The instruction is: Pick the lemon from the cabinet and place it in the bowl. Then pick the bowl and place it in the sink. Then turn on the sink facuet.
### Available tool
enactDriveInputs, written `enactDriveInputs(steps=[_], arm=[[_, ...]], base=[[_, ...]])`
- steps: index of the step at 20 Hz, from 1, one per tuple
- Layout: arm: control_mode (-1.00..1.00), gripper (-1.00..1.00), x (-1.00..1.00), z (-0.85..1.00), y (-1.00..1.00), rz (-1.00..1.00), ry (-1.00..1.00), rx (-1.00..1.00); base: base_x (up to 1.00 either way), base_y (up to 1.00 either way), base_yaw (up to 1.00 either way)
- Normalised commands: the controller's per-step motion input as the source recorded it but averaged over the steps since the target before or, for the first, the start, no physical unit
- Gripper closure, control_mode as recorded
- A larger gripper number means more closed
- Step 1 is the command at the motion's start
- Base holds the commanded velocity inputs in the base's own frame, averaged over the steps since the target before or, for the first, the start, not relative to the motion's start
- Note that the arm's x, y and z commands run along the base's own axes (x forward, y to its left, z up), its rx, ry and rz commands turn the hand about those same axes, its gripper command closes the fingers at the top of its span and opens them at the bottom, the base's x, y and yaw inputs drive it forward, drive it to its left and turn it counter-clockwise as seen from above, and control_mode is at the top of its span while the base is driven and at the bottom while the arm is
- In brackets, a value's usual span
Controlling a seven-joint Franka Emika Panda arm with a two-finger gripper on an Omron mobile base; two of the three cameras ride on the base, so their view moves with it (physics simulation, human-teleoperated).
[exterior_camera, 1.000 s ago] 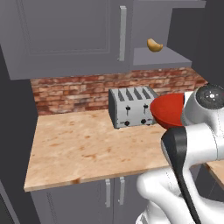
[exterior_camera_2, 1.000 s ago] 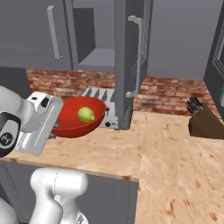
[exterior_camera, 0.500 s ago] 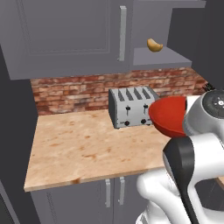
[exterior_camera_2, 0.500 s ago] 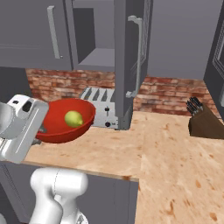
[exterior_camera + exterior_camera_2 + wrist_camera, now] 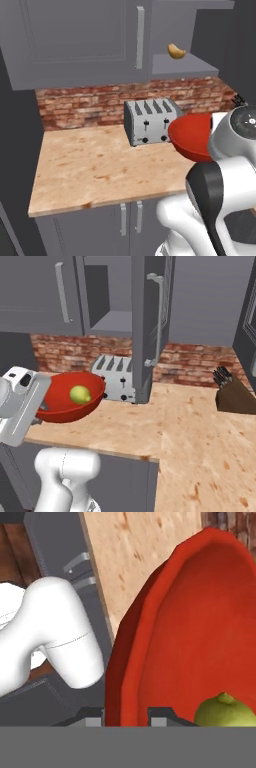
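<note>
Red and glossy, the bowl [image 5: 67, 396] hangs off the bench [image 5: 190, 426], in front of the toaster [image 5: 116, 377], with the lemon [image 5: 80, 394] lying loose inside it. Your gripper [image 5: 126, 714] is clamped on the bowl's rim, one fingertip on each side of the wall. Treat that hold as thin: the bowl looks rigid but slick, and a grip at one edge lets the weight lever it down. Keep it level, because the lemon is free to roll and would likely tip out if you tilt toward the low side. Move slowly and avoid the open cabinet [image 5: 150, 321] door beside the toaster.
</note>
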Motion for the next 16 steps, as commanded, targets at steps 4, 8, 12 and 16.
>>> enactDriveInputs(steps=[4, 8, 12, 16], arm=[[1.00, 1.00, 0.00, 0.00, 0.00, 0.00, 0.00, 0.00], [1.00, 1.00, 0.00, 0.00, 0.00, 0.00, 0.00, 0.00], [1.00, 1.00, 0.00, 0.00, 0.00, 0.00, 0.00, 0.00], [1.00, 1.00, 0.00, 0.00, 0.00, 0.00, 0.00, 0.00]], base=[[-0.60, 0.26, 0.03], [-0.86, 0.29, 0.00], [-0.56, 0.70, -0.13], [-0.43, 0.75, -0.48]])
